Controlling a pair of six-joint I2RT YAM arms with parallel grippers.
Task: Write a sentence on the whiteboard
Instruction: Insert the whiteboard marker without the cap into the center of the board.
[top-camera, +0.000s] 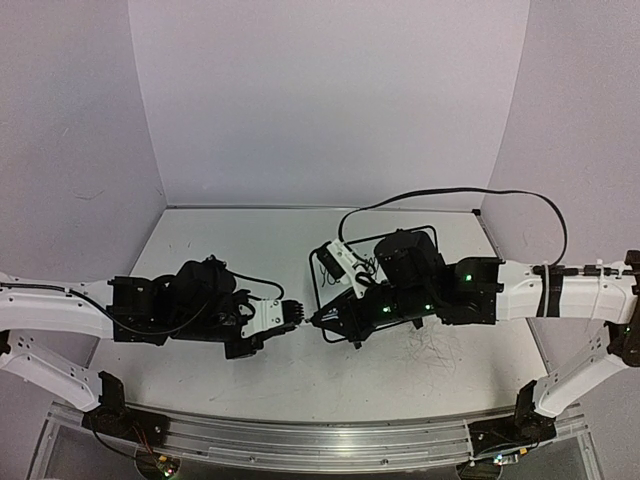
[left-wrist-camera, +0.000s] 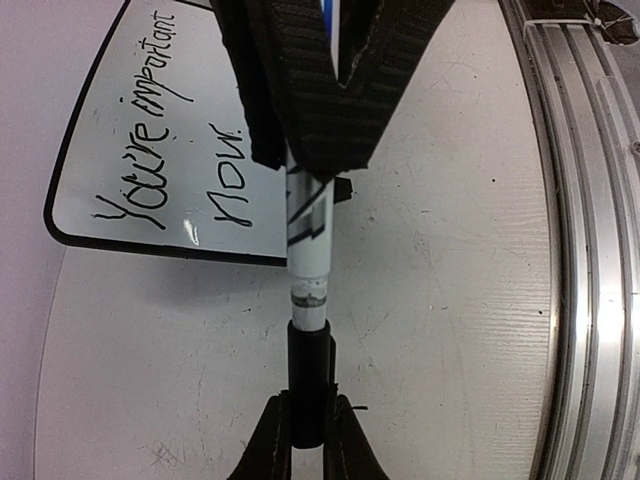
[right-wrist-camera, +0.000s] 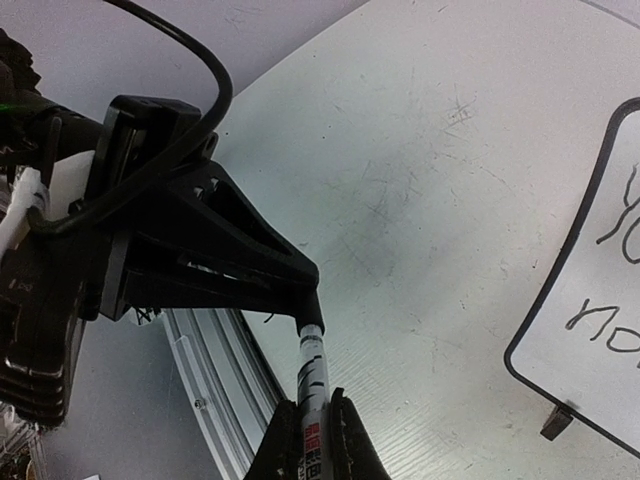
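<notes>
The whiteboard (left-wrist-camera: 100, 190) lies on the table with "You're important now." written on it in black. In the top view the whiteboard (top-camera: 322, 290) is mostly hidden under my right arm. It also shows in the right wrist view (right-wrist-camera: 600, 350). A white marker (left-wrist-camera: 308, 250) with a black cap (left-wrist-camera: 308, 370) spans between both grippers well above the table, near the board's edge. My left gripper (left-wrist-camera: 308, 400) is shut on the cap. My right gripper (right-wrist-camera: 313, 400) is shut on the marker's barrel (right-wrist-camera: 312, 365). The two grippers meet tip to tip (top-camera: 308, 316).
An aluminium rail (top-camera: 320, 440) runs along the near table edge and shows in the left wrist view (left-wrist-camera: 590, 250). A black cable (top-camera: 450, 195) loops from the right arm over the back of the table. Purple walls enclose the table. Faint pen marks (top-camera: 435, 345) lie right of the board.
</notes>
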